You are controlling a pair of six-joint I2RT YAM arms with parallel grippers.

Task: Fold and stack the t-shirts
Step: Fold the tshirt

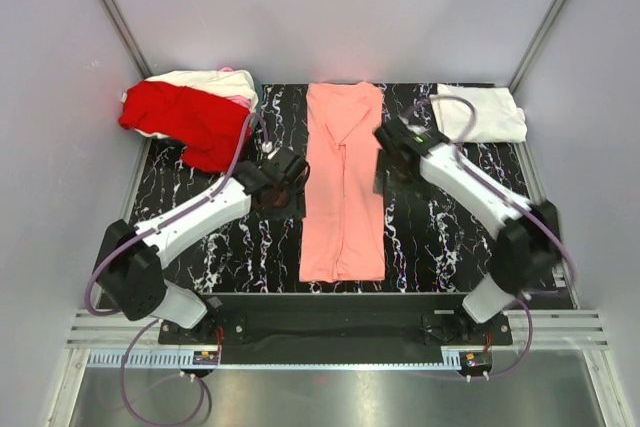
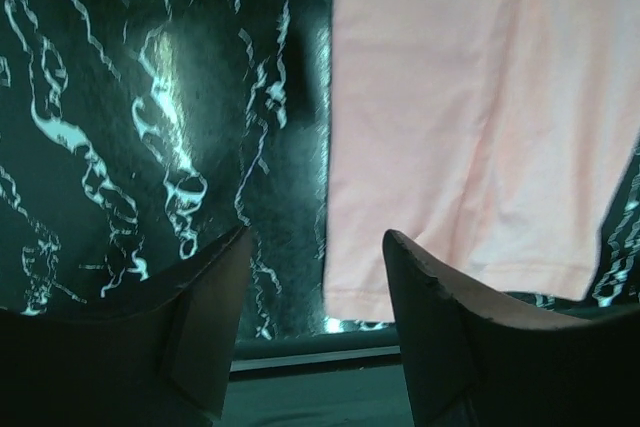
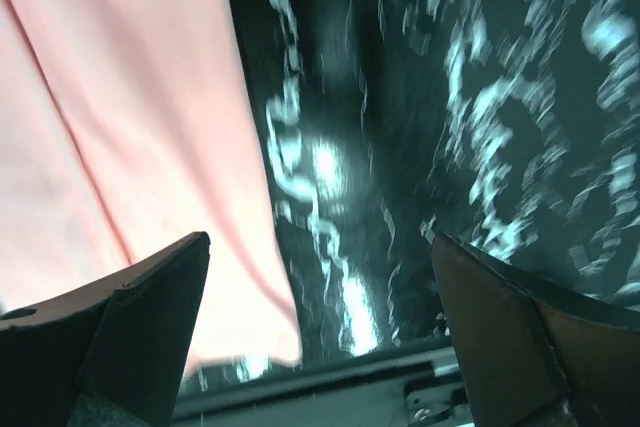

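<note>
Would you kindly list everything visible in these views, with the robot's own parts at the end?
salmon-pink t-shirt: one, salmon-pink, folded into a long strip down the middle of the table
red t-shirt: one, bright red, crumpled at the far left corner
pale garments: at least one, cream with a pale pink edge, under and behind the red t-shirt
white t-shirt: one, white, folded at the far right corner
table: one, black with white marbling
left arm: one, white and black, left of the strip
right arm: one, white and black, right of the strip
left fingers: two, dark, open, by the strip's left edge
right fingers: two, dark, open, by its right edge
</note>
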